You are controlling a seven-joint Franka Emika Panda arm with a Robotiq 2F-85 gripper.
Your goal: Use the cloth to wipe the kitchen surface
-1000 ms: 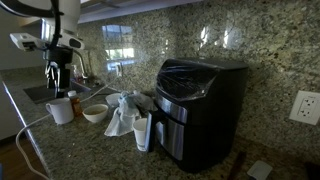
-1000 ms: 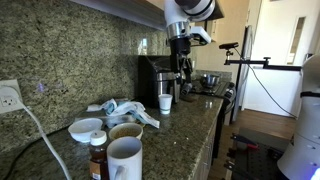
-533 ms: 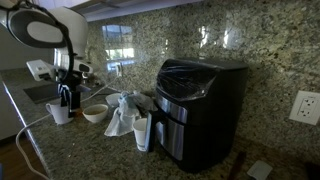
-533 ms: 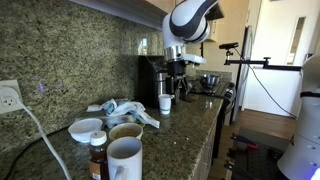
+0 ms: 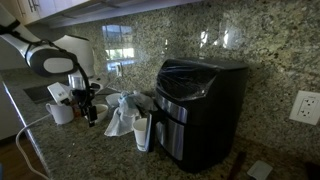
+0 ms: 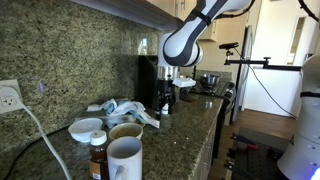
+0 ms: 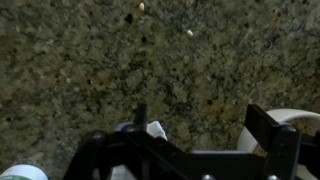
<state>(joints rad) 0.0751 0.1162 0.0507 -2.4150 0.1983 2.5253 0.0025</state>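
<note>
In an exterior view we find the cloth [image 5: 122,112] heaped on the kitchen surface [image 5: 80,152]; in an exterior view along the counter, the gripper [image 6: 164,104] hangs just beside it. Our wrist view shows fingers [image 7: 268,132] spread and empty: grasping and wiping are all left to do.

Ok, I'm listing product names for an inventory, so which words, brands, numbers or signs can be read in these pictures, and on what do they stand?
No text can be read in any of the three views.
Small bottle in an exterior view: any label on it is too small and blurred to read.
Black appliance: no legible brand or marking on its front.
White mug: no print shows.
</note>
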